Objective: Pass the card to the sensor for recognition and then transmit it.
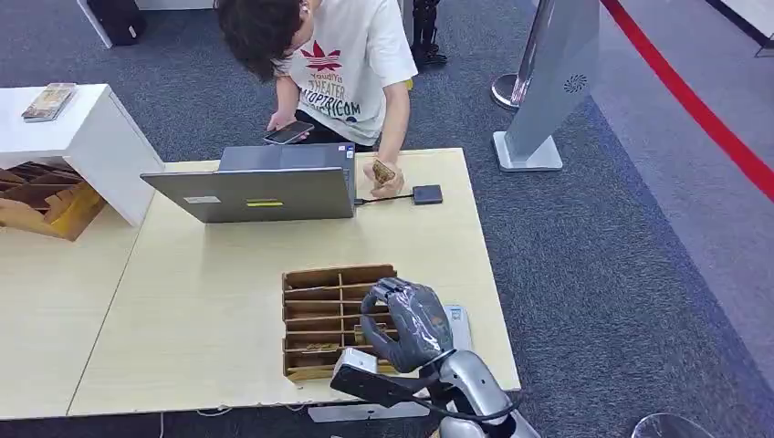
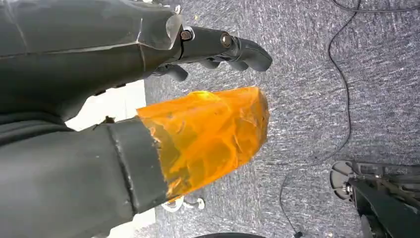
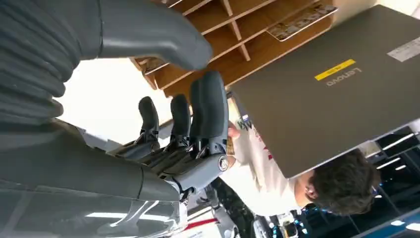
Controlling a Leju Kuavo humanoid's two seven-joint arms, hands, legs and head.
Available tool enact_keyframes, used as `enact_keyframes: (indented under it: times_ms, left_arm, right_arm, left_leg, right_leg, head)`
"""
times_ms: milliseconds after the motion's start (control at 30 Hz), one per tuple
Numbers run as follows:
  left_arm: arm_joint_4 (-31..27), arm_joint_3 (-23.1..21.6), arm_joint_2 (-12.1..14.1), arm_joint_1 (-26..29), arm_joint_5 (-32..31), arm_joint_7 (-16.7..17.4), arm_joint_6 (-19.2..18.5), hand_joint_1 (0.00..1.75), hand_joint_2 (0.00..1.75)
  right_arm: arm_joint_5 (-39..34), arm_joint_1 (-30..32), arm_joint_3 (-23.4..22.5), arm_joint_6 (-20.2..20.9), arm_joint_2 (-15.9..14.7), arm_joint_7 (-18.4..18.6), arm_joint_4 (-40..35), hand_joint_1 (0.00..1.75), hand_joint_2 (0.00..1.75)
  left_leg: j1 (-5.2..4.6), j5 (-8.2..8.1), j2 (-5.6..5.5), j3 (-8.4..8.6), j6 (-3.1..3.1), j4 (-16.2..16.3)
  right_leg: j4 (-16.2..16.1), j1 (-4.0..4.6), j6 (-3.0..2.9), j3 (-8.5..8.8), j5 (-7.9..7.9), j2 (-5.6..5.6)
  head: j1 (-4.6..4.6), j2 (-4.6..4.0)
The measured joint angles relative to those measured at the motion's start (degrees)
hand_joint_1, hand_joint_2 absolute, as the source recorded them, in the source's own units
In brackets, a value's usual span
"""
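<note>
A: Starting with the head view. Right hand (image 1: 406, 324) hovers over the near-right end of the wooden slotted card rack (image 1: 310, 283) on the pale table (image 1: 183, 338), fingers curled down, nothing visibly in them. A card (image 1: 319, 348) lies in a near slot beside the hand. Small dark card sensor (image 1: 427, 193) sits well apart at the far edge, cabled to the grey laptop (image 1: 265, 192). A person (image 1: 347, 55) behind the table holds a phone (image 1: 288, 133) and rests the other hand by the sensor.

B: Progress?

A: Early, I'd say. No card picked, one in the person's hand by the sensor, no hand-over. Pick, scan and pass all remain.

B: Left wrist view?

A: Left hand (image 2: 148, 99) hangs over grey carpet (image 2: 307, 89), cables (image 2: 346, 99) trailing. Orange tape-like wrap on the thumb (image 2: 208, 136), dark fingers (image 2: 237, 49) loosely bent, holding nothing. Head view doesn't give that.

B: Right wrist view?

A: Right hand (image 3: 188, 124) close up: fingers apart and partly bent, thumb clear, empty. Rack slots (image 3: 233, 44) beyond, one card (image 3: 302, 22) lying in a slot, plus the laptop lid (image 3: 337, 94) and the person (image 3: 341, 188). Confirms the empty grasp, which the head view leaves unsure.
</note>
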Motion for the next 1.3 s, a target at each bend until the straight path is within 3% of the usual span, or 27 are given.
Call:
enact_keyframes:
  times_ms: [133, 233, 367, 633, 667, 1000, 1300]
  left_arm:
    - [0.00, 0.00, 0.02, -0.01, -0.35, 0.07, -0.33, 0.00, 0.00]
    - [0.00, 0.00, 0.04, -0.03, -0.70, 0.13, -0.35, 0.00, 0.00]
    - [0.00, 0.00, 0.09, -0.04, -0.83, 0.13, -0.35, 0.00, 0.00]
    - [0.00, 0.00, 0.17, -0.07, -1.33, 0.28, -0.33, 0.00, 0.00]
    - [0.00, 0.00, 0.17, -0.07, -1.33, 0.31, -0.33, 0.00, 0.00]
    - [0.00, 0.00, 0.20, -0.12, -1.46, 0.48, -0.79, 0.00, 0.00]
    - [0.00, 0.00, 0.20, -0.14, -1.77, 0.50, -1.01, 0.00, 0.00]
  right_arm:
    - [2.17, -0.29, 0.37, -0.52, 0.00, 0.94, 0.70, 0.99, 1.75]
    - [3.19, -0.62, 0.50, -0.50, 0.00, 1.60, 1.31, 0.84, 1.75]
    - [3.68, -1.00, 0.50, -0.50, 0.00, 1.88, 2.06, 0.82, 1.75]
    - [4.07, -1.27, 0.50, -0.46, 0.00, 2.43, 3.11, 0.86, 1.75]
    - [4.20, -1.31, 0.48, -0.46, 0.00, 2.49, 3.19, 0.93, 1.75]
    - [4.55, -1.80, 0.48, -0.31, 0.00, 2.97, 4.46, 0.72, 1.75]
    - [4.86, -2.30, 0.42, 0.22, 0.02, 3.41, 5.58, 0.75, 1.75]
  left_leg:
    - [0.00, 0.00, 0.00, 0.00, 0.00, 0.00]
    - [0.00, 0.00, 0.00, 0.00, 0.00, 0.00]
    - [0.00, 0.00, 0.00, 0.00, 0.00, 0.00]
    - [0.00, 0.00, 0.00, 0.00, 0.00, 0.00]
    - [0.00, 0.00, 0.00, 0.00, 0.00, 0.00]
    - [0.00, 0.00, 0.00, 0.00, 0.00, 0.00]
    - [0.00, 0.00, 0.00, 0.00, 0.00, 0.00]
  right_leg:
    - [0.00, 0.00, 0.00, 0.00, 0.00, 0.00]
    - [0.00, 0.00, 0.00, 0.00, 0.00, 0.00]
    - [0.00, 0.00, 0.00, 0.00, 0.00, 0.00]
    - [0.00, 0.00, 0.00, 0.00, 0.00, 0.00]
    - [0.00, 0.00, 0.00, 0.00, 0.00, 0.00]
    - [0.00, 0.00, 0.00, 0.00, 0.00, 0.00]
    - [0.00, 0.00, 0.00, 0.00, 0.00, 0.00]
  head:
    - [0.02, 0.00]
    - [0.02, 0.00]
    - [0.02, 0.00]
    - [0.02, 0.00]
    - [0.02, 0.00]
    - [0.02, 0.00]
    - [0.02, 0.00]
